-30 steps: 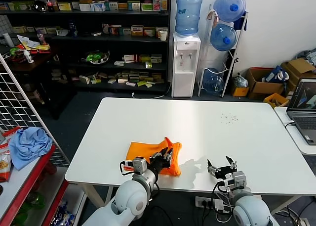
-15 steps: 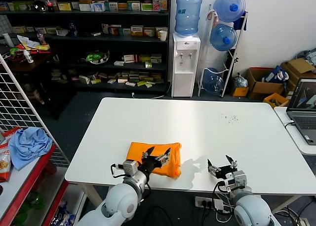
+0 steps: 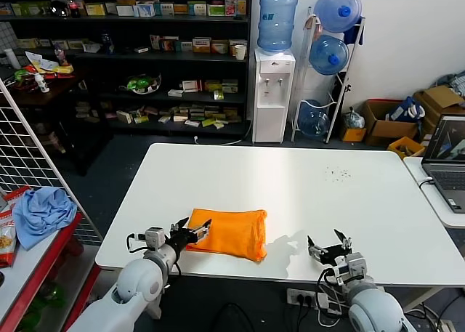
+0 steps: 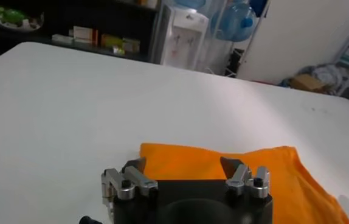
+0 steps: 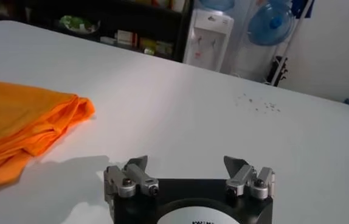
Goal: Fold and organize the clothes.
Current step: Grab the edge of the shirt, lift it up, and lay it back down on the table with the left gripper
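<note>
The orange T-shirt (image 3: 229,232) lies folded into a flat rectangle on the white table (image 3: 290,179), near its front edge. No lettering shows. My left gripper (image 3: 192,229) is open and empty at the shirt's left edge, its fingers over the cloth. In the left wrist view the shirt (image 4: 235,170) lies right beyond the open gripper (image 4: 183,163). My right gripper (image 3: 327,243) is open and empty near the front edge, to the right of the shirt. In the right wrist view the gripper (image 5: 186,162) hangs over bare table and the shirt (image 5: 22,125) lies off to one side.
A laptop (image 3: 447,154) sits on a side table at the right. A light blue cloth (image 3: 40,212) lies on a red rack at the left, beside a wire grid panel (image 3: 29,150). Shelves, a water dispenser (image 3: 274,92) and boxes stand beyond the table.
My left gripper let go of the raised shirt fold and drew back left, still over the cloth's left end. The shirt now lies flat. The right gripper stayed put.
</note>
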### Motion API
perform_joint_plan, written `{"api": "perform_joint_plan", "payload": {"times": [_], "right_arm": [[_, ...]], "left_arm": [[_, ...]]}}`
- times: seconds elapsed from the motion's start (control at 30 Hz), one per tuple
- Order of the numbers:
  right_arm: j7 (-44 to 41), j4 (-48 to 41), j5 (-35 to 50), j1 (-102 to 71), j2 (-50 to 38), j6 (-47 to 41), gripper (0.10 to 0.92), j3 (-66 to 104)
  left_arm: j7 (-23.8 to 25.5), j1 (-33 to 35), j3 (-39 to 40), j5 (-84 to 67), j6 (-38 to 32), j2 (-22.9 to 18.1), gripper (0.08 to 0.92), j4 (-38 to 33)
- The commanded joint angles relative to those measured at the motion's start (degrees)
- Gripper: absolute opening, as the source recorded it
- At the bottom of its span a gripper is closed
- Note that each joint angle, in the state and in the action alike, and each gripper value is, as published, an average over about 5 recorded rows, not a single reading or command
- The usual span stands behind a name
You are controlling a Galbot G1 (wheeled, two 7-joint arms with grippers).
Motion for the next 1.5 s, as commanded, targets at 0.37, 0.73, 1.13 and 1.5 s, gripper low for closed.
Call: {"api": "perform_joint_plan", "payload": {"times": [0.37, 0.73, 1.13, 1.5], "right_arm": [[-0.1, 0.2, 0.0, -0.5, 0.1, -0.1, 0.823, 0.4], [0.1, 0.5, 0.3, -0.2, -0.2, -0.4, 0.823, 0.5], [0.2, 0.6, 0.7, 0.1, -0.6, -0.3, 0.823, 0.3], [0.4, 1.0, 1.7, 0.7, -1.0, -0.6, 0.823, -0.6]], "left_arm": [[4.8, -1.7, -3.8, -6.8, 6.4, 0.0, 0.823, 6.8], [5.8, -2.1, -3.1, -6.4, 6.5, -0.3, 0.732, 5.9], [6.3, -1.6, -2.9, -6.2, 6.0, -0.8, 0.386, 4.8], [4.5, 0.3, -4.8, -6.2, 3.8, 1.4, 0.134, 2.8]]}}
